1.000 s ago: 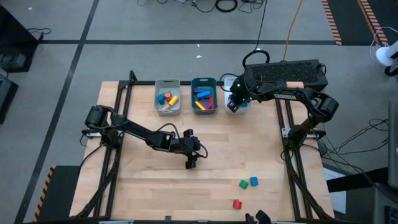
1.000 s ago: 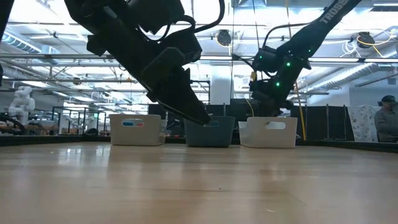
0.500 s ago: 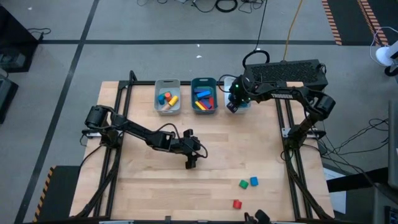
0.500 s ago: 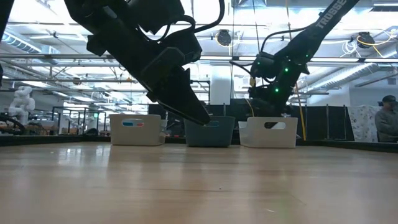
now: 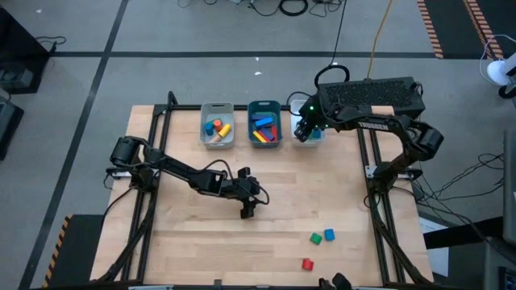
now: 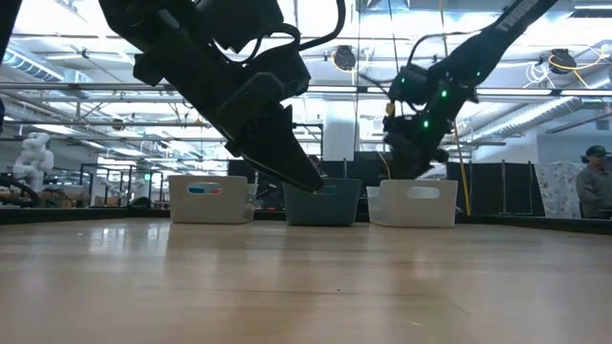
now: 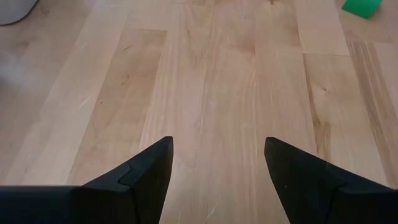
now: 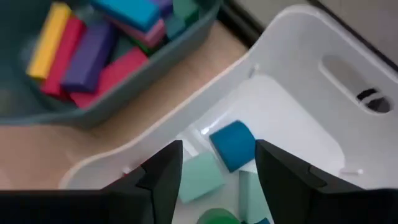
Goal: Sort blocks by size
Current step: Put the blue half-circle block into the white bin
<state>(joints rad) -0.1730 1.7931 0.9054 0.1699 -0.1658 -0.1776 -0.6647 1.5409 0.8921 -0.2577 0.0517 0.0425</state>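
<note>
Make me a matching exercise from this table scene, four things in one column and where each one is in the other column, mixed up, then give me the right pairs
Things
1. Small red wooden cube
2. Long yellow wooden bar
3. Blue wooden block
4. Left gripper

Places
A. In the white plastic tray
B. Over bare wood mid-table, fingers apart
C. In the teal plastic tray
D. Loose on the table near its front edge

Pairs: 1-D, 2-C, 3-A, 4-B

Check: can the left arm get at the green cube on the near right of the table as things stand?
Probably yes. The left claw hangs open over bare wood at mid-table, and nothing lies between it and the green cube. The right claw is off at the white tray.
</note>
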